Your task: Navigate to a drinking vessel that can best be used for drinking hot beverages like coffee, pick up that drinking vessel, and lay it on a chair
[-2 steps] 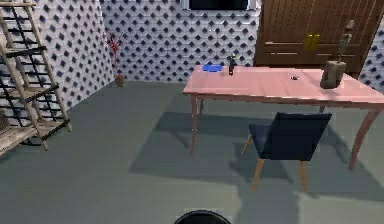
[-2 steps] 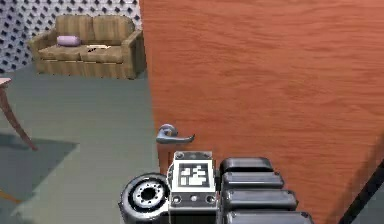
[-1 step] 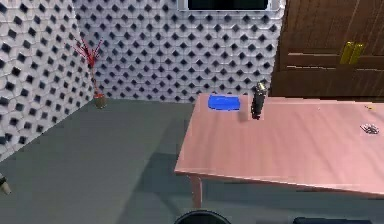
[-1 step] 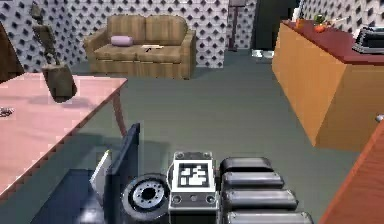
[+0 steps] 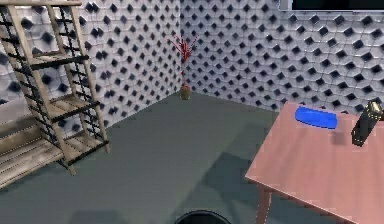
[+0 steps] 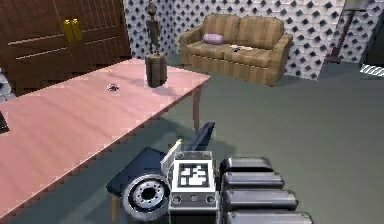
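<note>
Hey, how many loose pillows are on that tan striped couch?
1: a lilac oval pillow on the tan striped couch, at its end toward the arm side view's left. The seat shows whole, so none seems hidden.

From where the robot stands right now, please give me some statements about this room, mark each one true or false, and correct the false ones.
1. A flat blue thing lies on the pink table. True.
2. The sofa carries a red cushion. False: the cushion is pale purple.
3. A plant with red branches stands in the room's corner. True.
4. The dark thing on the table lies flat. False: it stands upright.
5. The wooden shelves are at the forward view's right. False: they are at its left.
</note>
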Controlling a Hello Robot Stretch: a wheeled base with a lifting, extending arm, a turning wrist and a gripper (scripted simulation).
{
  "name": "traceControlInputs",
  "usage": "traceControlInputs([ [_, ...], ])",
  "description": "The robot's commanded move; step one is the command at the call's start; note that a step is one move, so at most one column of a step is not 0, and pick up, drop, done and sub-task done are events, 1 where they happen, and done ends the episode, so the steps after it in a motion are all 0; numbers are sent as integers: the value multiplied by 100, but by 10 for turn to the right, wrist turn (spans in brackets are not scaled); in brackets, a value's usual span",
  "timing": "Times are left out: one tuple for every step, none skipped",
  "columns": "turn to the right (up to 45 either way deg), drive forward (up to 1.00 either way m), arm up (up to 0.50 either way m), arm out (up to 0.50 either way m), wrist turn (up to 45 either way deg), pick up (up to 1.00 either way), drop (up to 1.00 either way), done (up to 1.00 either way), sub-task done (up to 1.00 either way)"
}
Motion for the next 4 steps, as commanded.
traceControlInputs([
  [0,0,0,48,0,0,0,0,0],
  [0,0,0,0,450,0,0,0,0],
  [0,0,0,0,270,0,0,0,0],
  [0,0,-34,0,0,0,0,0,0],
])
